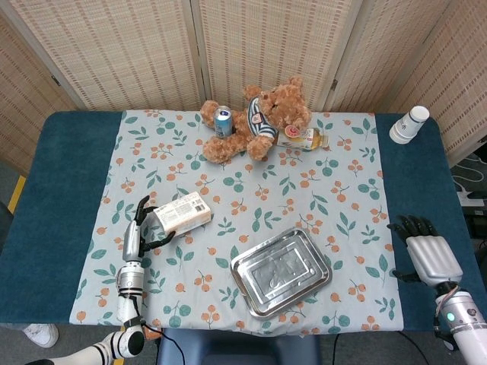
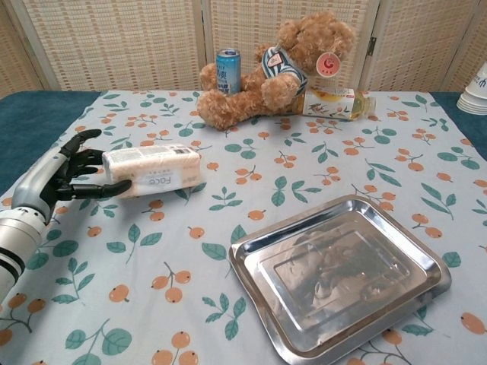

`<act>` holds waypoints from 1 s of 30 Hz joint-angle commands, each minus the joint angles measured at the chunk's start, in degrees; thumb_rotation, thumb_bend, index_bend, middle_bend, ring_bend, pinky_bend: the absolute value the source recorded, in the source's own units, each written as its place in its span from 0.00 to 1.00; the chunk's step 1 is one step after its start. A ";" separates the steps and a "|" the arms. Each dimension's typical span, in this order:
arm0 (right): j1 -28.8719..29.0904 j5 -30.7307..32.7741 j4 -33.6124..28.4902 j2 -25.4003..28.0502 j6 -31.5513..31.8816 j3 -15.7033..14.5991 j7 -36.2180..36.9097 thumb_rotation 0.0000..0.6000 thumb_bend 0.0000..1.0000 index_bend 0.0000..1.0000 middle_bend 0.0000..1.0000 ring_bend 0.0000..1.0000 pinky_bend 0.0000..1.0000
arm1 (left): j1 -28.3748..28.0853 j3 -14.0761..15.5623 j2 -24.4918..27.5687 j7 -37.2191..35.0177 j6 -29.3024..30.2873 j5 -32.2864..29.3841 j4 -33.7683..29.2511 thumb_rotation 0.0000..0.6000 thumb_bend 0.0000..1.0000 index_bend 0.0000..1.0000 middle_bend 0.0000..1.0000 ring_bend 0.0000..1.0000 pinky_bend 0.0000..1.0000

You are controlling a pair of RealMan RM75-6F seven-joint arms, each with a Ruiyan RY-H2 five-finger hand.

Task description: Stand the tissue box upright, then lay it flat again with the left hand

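Chest view gives us the best look at the tissue box [image 2: 152,171]: it's tilted on the floral tablecloth [image 2: 228,251], front edge still raised, left part of the table, and we can read "Face" printed on the side facing us. Our left hand [image 2: 65,176] is at the box's left end, with fingers [image 2: 87,156] spread along the end and the thumb lying against the front face. It's touching the box, but we honestly can't tell if it's actually gripping or just resting against it.

From the head view, same story: box [image 1: 181,212] sits slightly angled on the cloth with the left hand [image 1: 141,228] just beside its left end. Our right hand [image 1: 426,251] is way over at the right edge on the blue table [image 1: 53,190], holding nothing, fingers apart and stretched out.

Behind all that we've got a teddy bear [image 2: 281,65] in a striped scarf with a round pink badge, a blue can [image 2: 228,70] tucked beside it (lettering too small to read), and a bottle [image 2: 335,101] lying on its side to the bear's right. A steel tray [image 2: 342,274] sits front right, and a white paper cup [image 1: 409,124] stands at the far right corner.
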 commanded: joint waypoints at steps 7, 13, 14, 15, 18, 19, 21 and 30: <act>0.01 -0.10 -0.02 -0.15 0.07 -0.11 -0.30 1.00 0.12 0.19 0.05 0.00 0.00 | 0.40 0.83 2.20 -3.80 -0.02 3.40 -2.18 1.00 0.09 0.00 0.07 0.00 0.06; -0.07 -0.29 -0.16 -0.12 0.33 -0.13 -0.34 1.00 0.12 0.19 0.05 0.00 0.00 | 0.81 0.27 3.51 -4.32 0.57 3.92 -4.13 1.00 0.09 0.00 0.04 0.00 0.06; -0.08 -0.30 -0.16 -0.09 0.35 -0.11 -0.28 1.00 0.12 0.19 0.05 0.00 0.00 | 0.75 0.02 4.17 -4.66 1.00 4.40 -4.92 1.00 0.09 0.00 0.03 0.00 0.06; -0.10 -0.32 -0.14 -0.08 0.39 -0.10 -0.20 1.00 0.12 0.19 0.05 0.00 0.00 | 0.68 -0.20 4.81 -4.87 1.32 4.79 -5.60 1.00 0.09 0.00 0.03 0.00 0.06; -0.10 -0.33 -0.14 -0.02 0.41 -0.06 -0.10 1.00 0.12 0.19 0.05 0.00 0.00 | 0.62 -0.48 5.63 -4.70 1.66 5.11 -6.42 1.00 0.10 0.00 0.03 0.00 0.06; -0.10 -0.33 -0.15 -0.01 0.42 -0.05 -0.07 1.00 0.12 0.19 0.05 0.00 0.00 | 0.59 -0.60 5.88 -4.60 1.84 5.23 -6.64 1.00 0.10 0.00 0.03 0.00 0.06; -0.10 -0.32 -0.20 0.11 0.48 0.04 0.12 1.00 0.12 0.19 0.05 0.00 0.00 | 0.57 -1.41 7.89 -3.79 3.15 5.94 -8.49 1.00 0.13 0.00 0.04 0.00 0.06; -0.31 -1.35 -1.00 0.77 1.03 0.23 1.28 1.00 0.12 0.19 0.05 0.00 0.00 | 2.87 -5.06 29.98 12.25 -0.50 1.42 -25.79 1.00 0.35 0.17 0.11 0.01 0.09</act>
